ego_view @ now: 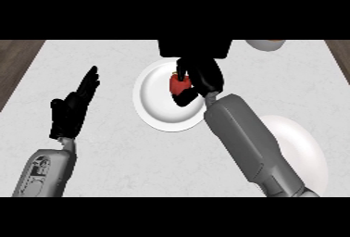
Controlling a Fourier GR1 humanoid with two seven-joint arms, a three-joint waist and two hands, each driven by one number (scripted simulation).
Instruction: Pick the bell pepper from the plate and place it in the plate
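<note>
A red bell pepper (180, 84) shows over the white plate (153, 99) at the counter's middle. My right hand (202, 76) is curled round the pepper and hides part of it; I cannot tell whether the pepper still touches the plate. A second white plate (304, 143) lies at the right, partly under my right forearm. My left hand (77, 104) stays open at the left, fingers straight and pointing away, holding nothing.
A black block (195, 48) sits at the far edge behind the middle plate. A white bowl with an orange object (265, 44) peeks in at the top right. Dark wood borders the pale counter (103, 60) on both sides.
</note>
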